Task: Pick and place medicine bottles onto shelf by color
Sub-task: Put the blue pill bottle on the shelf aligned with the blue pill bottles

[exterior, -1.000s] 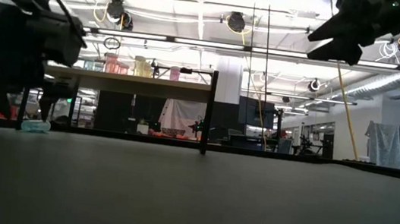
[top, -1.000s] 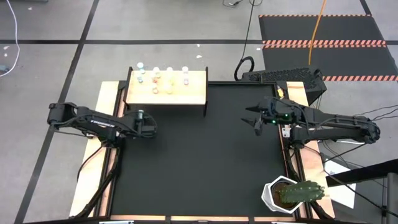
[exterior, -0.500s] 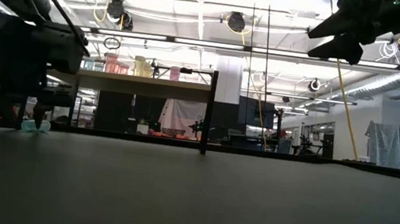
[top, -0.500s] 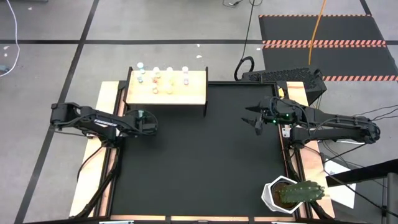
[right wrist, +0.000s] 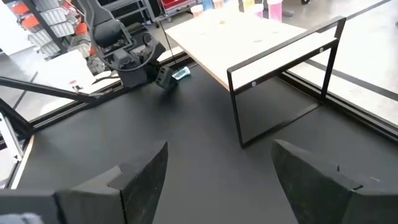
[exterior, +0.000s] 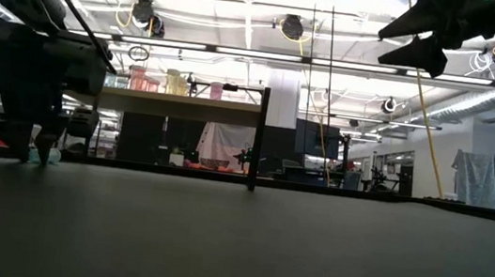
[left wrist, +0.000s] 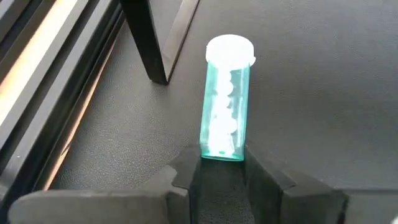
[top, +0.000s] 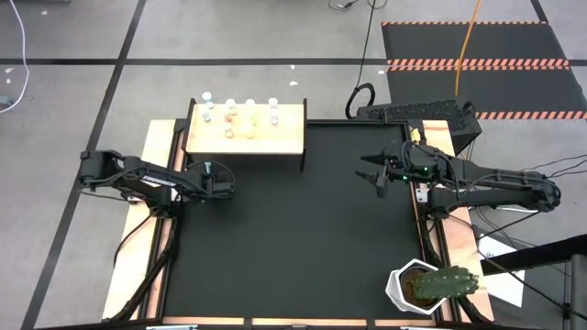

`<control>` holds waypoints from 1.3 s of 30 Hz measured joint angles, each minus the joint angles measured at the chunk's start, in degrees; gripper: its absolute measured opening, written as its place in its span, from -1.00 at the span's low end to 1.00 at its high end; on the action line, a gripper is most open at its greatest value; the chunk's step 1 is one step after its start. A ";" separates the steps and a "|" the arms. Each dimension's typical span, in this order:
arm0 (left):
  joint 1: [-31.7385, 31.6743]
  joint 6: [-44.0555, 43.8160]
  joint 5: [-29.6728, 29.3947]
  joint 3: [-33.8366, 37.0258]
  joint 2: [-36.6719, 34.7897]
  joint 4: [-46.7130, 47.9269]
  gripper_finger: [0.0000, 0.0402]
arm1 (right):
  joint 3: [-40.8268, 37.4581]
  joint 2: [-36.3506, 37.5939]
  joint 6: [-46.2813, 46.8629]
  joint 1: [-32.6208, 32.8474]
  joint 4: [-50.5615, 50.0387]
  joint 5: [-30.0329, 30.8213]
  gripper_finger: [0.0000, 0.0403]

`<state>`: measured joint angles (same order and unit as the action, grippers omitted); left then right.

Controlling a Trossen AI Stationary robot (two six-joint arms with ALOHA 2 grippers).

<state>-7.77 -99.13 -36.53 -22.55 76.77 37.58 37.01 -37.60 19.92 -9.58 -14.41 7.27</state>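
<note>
One blue bottle lay on its side on the mat near the table's left edge, just in front of the shelf, cap pointing away from the left gripper. Fingers flanked its base, pinching it, likely for a lift to the shelf, where several bottles stood along the back. Right gripper hovered spread wide over the mat's right side, waiting.

Bottles: eight; shelf: one; cactus: one.
</note>
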 joint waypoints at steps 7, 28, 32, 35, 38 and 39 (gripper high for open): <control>1.02 0.00 1.47 -0.87 0.07 0.32 -0.44 | 0.00 -0.05 0.70 0.00 -0.01 0.08 0.40; 22.46 23.85 12.43 -16.87 -6.34 -26.33 -0.48 | 0.00 -21.30 20.39 2.90 27.57 -13.92 0.40; 24.47 36.87 12.27 -17.31 -6.34 -42.35 -0.50 | 0.02 -25.05 19.86 7.89 39.90 -13.83 0.40; 24.64 45.45 11.92 -17.31 -6.34 -53.55 -0.45 | 0.08 -27.32 17.08 11.62 46.58 -7.66 0.40; 24.30 55.42 10.99 -17.31 -6.34 -62.56 -0.42 | 0.02 -30.68 9.08 14.87 52.82 -1.17 0.40; 24.15 58.81 11.00 -17.31 -6.32 -64.30 -0.42 | 0.03 -32.19 5.69 15.64 56.37 0.68 0.40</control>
<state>16.38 -40.33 -25.54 -39.86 70.46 -26.72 37.04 -69.79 25.62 6.06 41.96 7.95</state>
